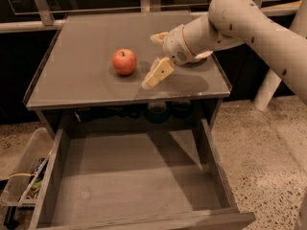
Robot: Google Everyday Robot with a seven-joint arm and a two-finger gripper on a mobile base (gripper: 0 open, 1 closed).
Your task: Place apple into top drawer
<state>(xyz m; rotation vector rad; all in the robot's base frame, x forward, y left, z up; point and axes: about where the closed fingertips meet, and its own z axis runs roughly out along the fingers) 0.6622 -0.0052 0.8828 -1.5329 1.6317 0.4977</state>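
The apple is red-orange and stands upright on the grey cabinet top, left of centre. My gripper hangs just right of the apple, a short gap away, low over the top. It is open and empty, with one cream finger pointing down-left and the other behind it. The top drawer is pulled out wide below the cabinet top, and its flat grey bottom is bare.
A clear plastic bin of clutter sits on the floor left of the drawer. A white post stands at the right. A metal rail runs behind the cabinet. Dark round things sit under the cabinet top.
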